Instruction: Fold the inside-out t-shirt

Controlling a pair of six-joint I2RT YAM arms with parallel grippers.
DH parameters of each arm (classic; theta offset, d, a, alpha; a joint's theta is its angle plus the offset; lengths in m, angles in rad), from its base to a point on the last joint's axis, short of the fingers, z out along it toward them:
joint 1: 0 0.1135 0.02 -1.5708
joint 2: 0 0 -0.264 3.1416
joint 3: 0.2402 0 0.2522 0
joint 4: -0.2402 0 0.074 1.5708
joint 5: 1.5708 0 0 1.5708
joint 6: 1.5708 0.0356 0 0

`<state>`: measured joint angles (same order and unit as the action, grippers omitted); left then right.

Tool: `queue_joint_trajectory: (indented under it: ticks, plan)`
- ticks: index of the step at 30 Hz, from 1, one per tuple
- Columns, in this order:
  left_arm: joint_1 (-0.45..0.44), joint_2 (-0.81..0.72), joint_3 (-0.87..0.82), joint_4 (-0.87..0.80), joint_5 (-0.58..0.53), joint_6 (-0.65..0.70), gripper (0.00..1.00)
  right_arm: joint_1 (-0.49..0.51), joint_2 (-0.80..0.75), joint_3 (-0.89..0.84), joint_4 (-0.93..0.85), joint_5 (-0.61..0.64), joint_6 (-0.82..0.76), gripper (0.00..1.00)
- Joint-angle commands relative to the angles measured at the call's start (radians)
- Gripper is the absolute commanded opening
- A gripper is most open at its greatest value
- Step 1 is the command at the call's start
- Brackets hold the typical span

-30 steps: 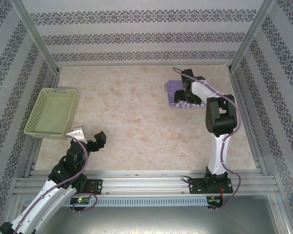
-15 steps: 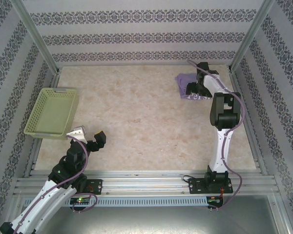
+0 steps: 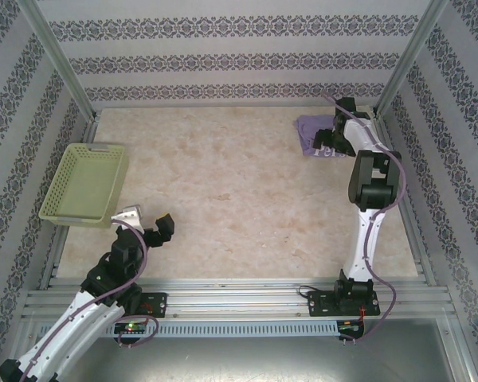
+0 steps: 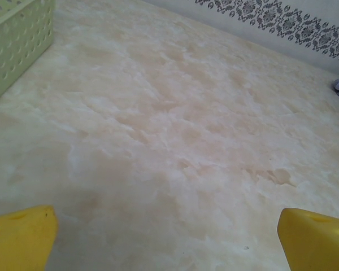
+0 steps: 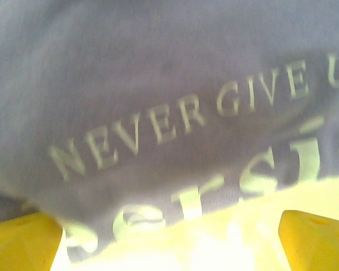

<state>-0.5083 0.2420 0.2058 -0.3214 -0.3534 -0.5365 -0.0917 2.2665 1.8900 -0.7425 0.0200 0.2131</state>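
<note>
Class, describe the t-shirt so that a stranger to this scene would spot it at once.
On the beige table, look to the far right corner, where the right arm reaches. Under the open right gripper lies a folded lavender t-shirt with white lettering. It is soft and purple, unlike the stiff yellow-green basket at the left edge.
</note>
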Motion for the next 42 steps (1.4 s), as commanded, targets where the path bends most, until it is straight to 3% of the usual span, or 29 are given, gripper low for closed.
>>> queue_joint_trajectory:
  ticks: [1, 5, 10, 14, 17, 19, 24, 29, 34, 39, 42]
  plan:
    - [0.007, 0.041, 0.005, 0.064, -0.032, 0.023, 1.00, 0.003, -0.188, -0.124, 0.081, -0.039, 0.043, 0.98]
    - [0.006, 0.160, 0.056, 0.126, -0.095, 0.016, 1.00, 0.026, -0.383, -0.349, 0.209, -0.075, 0.081, 0.98]
    - [0.007, 0.380, 0.140, 0.286, -0.200, 0.116, 1.00, 0.091, -0.590, -0.582, 0.322, -0.042, 0.082, 0.98]
    - [0.008, 0.522, 0.170, 0.465, -0.396, 0.218, 1.00, 0.129, -0.793, -0.793, 0.457, 0.009, 0.081, 0.98]
    - [0.010, 0.646, 0.170, 0.667, -0.564, 0.389, 1.00, 0.140, -0.973, -0.973, 0.587, 0.079, 0.073, 0.98]
    - [0.013, 0.754, 0.160, 0.846, -0.593, 0.544, 1.00, 0.141, -1.090, -1.104, 0.702, 0.136, 0.050, 0.98]
    - [0.022, 1.013, 0.094, 1.290, -0.542, 0.831, 1.00, 0.147, -1.323, -1.418, 1.057, 0.217, -0.033, 0.98]
    - [0.047, 1.190, 0.043, 1.577, -0.479, 0.989, 1.00, 0.150, -1.351, -1.626, 1.282, 0.242, -0.085, 0.98]
    - [0.121, 1.295, -0.031, 1.747, -0.321, 0.883, 1.00, 0.150, -1.256, -1.620, 1.303, 0.223, -0.138, 0.98]
    - [0.254, 1.330, -0.043, 1.737, -0.062, 0.715, 1.00, 0.148, -1.194, -1.635, 1.372, 0.193, -0.166, 0.98]
    - [0.284, 1.367, -0.030, 1.747, -0.021, 0.700, 1.00, 0.147, -1.154, -1.636, 1.411, 0.169, -0.180, 0.98]
